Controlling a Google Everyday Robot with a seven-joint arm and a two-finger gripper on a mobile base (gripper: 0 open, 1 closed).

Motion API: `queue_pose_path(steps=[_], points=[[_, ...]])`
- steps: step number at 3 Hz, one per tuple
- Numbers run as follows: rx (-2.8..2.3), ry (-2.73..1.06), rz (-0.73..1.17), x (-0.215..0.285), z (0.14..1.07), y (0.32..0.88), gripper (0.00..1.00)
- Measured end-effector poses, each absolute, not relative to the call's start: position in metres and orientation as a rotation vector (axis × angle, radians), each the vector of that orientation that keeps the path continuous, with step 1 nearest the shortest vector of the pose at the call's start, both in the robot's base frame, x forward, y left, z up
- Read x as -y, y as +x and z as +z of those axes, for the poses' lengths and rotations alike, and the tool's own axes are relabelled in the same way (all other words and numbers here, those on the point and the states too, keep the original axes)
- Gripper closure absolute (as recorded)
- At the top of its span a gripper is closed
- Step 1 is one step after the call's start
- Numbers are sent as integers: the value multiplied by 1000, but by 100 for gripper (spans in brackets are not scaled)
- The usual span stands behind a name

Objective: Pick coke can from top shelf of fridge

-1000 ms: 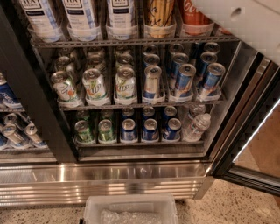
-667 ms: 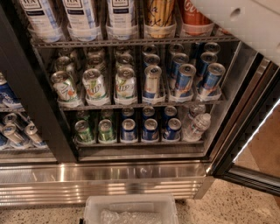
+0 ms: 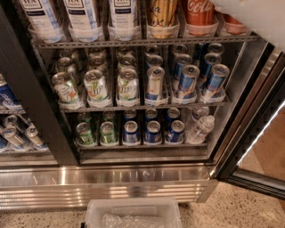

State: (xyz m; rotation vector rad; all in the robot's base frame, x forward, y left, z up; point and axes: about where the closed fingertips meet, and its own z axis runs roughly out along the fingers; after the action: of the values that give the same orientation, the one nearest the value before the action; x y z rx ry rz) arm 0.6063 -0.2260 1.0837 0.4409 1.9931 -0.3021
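Note:
The fridge (image 3: 111, 182) stands open in front of me. Its top shelf (image 3: 133, 42) holds tall cans in clear cup holders. A red coke can (image 3: 200, 10) stands near the shelf's right end, cut off by the upper edge of the view. A second red can (image 3: 233, 26) to its right is mostly hidden behind my white arm (image 3: 260, 18), which crosses the top right corner. The gripper itself is out of view.
White tea cans (image 3: 80, 13) and a gold can (image 3: 162, 13) fill the rest of the top shelf. Below are 7up cans (image 3: 95, 84), blue cans (image 3: 187, 80) and water bottles (image 3: 200, 127). The glass door (image 3: 262, 133) hangs open at right. A clear bin (image 3: 133, 213) sits on the floor.

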Motion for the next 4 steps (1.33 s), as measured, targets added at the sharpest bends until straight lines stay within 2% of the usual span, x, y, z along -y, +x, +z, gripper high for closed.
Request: queue_pose_path(steps=[2, 3, 4], points=[[-1995, 445, -296, 227, 1085, 605, 100], [-1995, 445, -296, 227, 1085, 605, 81], [-1991, 405, -307, 225, 1086, 601, 58]])
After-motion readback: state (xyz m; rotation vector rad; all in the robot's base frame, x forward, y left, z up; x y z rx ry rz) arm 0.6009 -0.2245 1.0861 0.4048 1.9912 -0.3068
